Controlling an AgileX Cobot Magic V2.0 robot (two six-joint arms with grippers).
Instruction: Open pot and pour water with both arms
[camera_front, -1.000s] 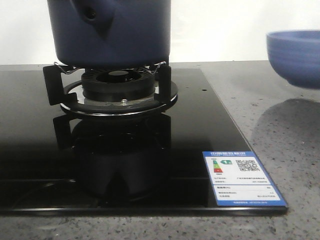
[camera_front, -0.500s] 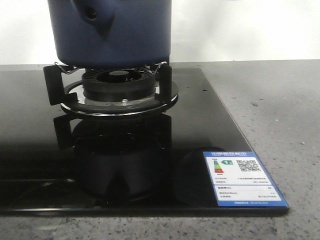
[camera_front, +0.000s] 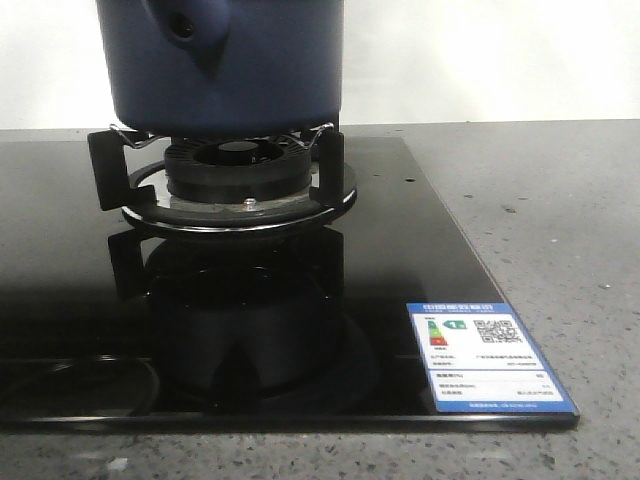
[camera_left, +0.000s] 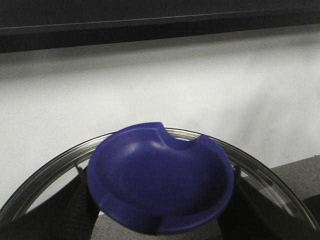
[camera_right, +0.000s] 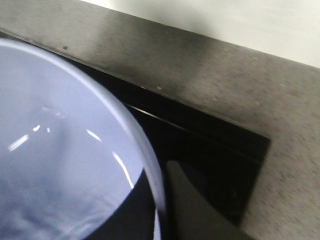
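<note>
**Pot on the burner, lid and bowl seen only at the wrists**

The pot (camera_front: 225, 60) sits on the burner (camera_front: 238, 180) of the black hob (camera_front: 400, 250); no arm shows in the front view. Only the left wrist view shows a glass lid (camera_left: 45, 175) with blue knob (camera_left: 160, 180), seemingly gripped. Only the right wrist view shows a bowl (camera_right: 60, 150) above the hob; that gripper's state cannot be told.

pot (camera_front: 225, 65) top cut off by frame edge, bowl (camera_right: 60, 150) partly cropped, right jaws unclear
</note>
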